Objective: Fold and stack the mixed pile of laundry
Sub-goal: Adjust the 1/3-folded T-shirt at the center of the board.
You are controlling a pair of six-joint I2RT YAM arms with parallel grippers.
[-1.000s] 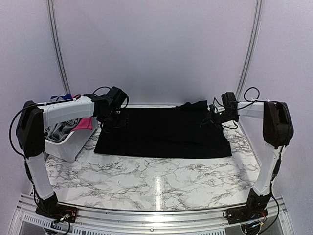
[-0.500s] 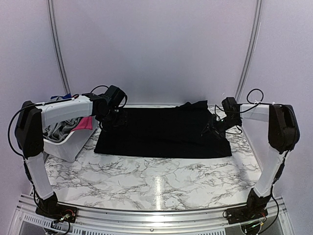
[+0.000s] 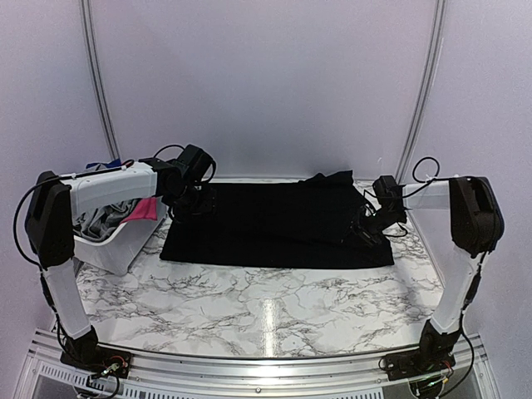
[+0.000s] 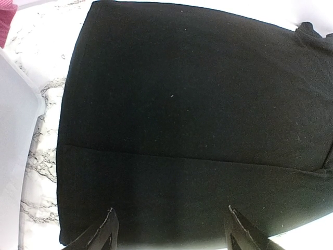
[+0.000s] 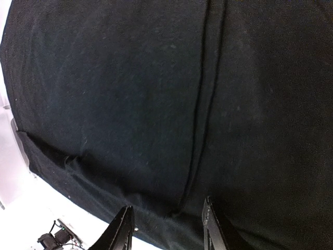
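Note:
A black garment (image 3: 278,224) lies spread flat on the marble table, with a bunched bit at its far right corner (image 3: 328,178). My left gripper (image 3: 193,202) hovers over its far left edge. In the left wrist view that gripper (image 4: 171,232) is open, with only black cloth (image 4: 197,104) beneath it. My right gripper (image 3: 370,228) is low over the garment's right edge. In the right wrist view it (image 5: 167,213) is open, its fingers straddling a seam fold (image 5: 200,130) in the black cloth. The rest of the laundry pile, grey (image 3: 100,220), pink (image 3: 145,209) and blue (image 3: 112,165) pieces, sits in the basket.
A white plastic basket (image 3: 112,249) stands at the left of the table, just beside the black garment's left edge; its wall (image 4: 13,130) shows in the left wrist view. Bare marble (image 3: 266,299) stretches in front of the garment. Walls close the back and sides.
My right gripper has opened and moved from the garment's far right corner toward me along its right edge. The left arm has stayed put.

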